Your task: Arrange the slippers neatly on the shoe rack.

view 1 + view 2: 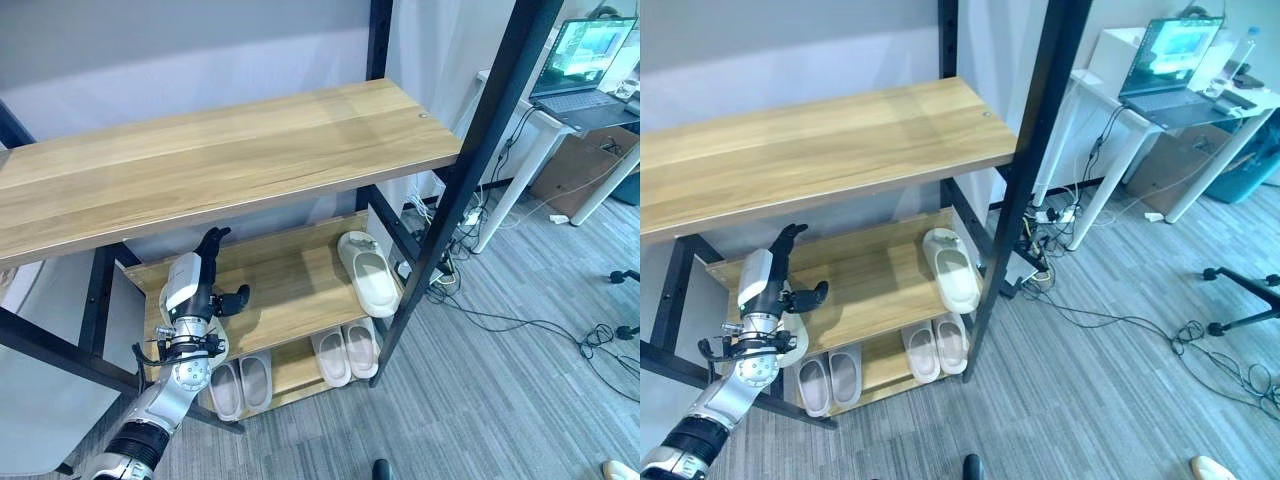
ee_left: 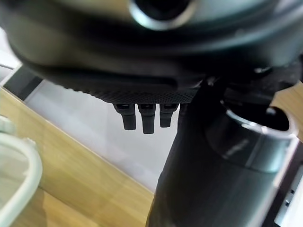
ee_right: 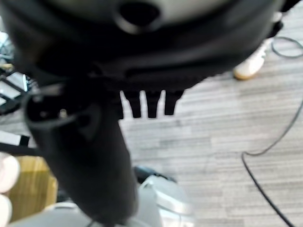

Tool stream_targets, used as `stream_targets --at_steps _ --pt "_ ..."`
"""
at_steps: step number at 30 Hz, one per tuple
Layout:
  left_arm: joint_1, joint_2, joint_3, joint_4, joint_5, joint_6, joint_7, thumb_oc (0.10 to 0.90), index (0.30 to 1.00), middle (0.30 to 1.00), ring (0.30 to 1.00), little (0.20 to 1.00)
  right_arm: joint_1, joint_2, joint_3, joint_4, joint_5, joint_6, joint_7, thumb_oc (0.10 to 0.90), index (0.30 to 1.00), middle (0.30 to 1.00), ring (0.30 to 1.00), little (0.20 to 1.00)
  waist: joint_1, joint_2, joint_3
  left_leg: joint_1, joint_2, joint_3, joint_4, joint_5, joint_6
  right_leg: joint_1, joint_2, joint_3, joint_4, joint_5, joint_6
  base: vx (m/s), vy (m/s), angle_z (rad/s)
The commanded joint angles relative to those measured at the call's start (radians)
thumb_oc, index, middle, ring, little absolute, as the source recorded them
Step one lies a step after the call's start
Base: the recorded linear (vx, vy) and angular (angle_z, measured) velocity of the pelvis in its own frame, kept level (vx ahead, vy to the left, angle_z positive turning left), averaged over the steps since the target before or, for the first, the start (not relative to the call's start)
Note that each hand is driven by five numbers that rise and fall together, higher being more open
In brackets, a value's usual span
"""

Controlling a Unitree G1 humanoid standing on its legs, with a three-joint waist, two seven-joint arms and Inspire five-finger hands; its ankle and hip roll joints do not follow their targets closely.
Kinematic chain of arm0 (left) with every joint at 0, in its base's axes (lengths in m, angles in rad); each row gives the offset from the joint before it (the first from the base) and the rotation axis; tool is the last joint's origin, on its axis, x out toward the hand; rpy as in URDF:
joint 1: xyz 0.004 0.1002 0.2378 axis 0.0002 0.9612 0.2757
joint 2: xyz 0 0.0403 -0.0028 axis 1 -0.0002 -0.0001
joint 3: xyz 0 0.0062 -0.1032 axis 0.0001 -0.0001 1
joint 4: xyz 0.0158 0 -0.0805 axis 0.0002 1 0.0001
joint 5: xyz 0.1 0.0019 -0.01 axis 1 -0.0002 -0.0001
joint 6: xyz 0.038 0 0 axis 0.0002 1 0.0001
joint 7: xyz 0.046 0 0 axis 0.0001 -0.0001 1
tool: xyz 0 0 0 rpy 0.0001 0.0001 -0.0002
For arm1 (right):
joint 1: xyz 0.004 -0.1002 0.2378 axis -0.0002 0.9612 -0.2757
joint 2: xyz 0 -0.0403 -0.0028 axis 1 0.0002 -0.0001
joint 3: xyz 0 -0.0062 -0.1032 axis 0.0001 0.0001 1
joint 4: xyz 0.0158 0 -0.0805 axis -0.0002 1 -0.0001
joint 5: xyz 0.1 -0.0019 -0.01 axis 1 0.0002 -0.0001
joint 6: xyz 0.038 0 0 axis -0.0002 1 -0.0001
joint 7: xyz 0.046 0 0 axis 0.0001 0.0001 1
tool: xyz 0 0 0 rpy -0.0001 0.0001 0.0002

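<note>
Four slippers bottom shelf, two slippers middle shelf

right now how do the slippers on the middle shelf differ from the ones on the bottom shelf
The middle-shelf slippers lie apart near the shelf's two ends, the right one angled; the bottom-shelf slippers sit in two side-by-side pairs, one at the left, lined up evenly. The middle-shelf slippers look cream and wider; the bottom-shelf slippers look greyer and narrower. All lie sole down with the opening up. The left hand is open beside the middle shelf, holding nothing.

Wooden shoe rack, slippers on lower shelves.
</note>
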Motion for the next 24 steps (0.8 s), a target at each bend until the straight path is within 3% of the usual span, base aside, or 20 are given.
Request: stream_targets --at_steps 1,24 --pt "-0.158 0.093 0.106 0.008 0.03 -0.034 0.096 0.8 0.9 0.9 0.9 0.9 -0.016 0.01 0.008 -0.025 -0.006 -0.036 -0.018 0.8 0.9 0.9 0.9 0.9 0.012 -0.008 0.0 -0.009 -0.035 -0.032 0.003 -0.053 -0.007 0.043 0.008 0.029 0.013 -0.093 0.064 0.0 0.0 0.0" --pt "-0.101 0.198 0.119 0.097 0.106 0.024 0.055 0.8 0.9 0.9 0.9 0.9 -0.022 0.001 0.002 -0.024 -0.014 -0.036 -0.01 0.8 0.9 0.9 0.9 0.9 0.025 -0.015 0.017 0.019 -0.032 -0.032 0.003 -0.062 -0.006 0.069 0.008 0.025 0.013 -0.1 0.068 0.0 0.0 0.0"
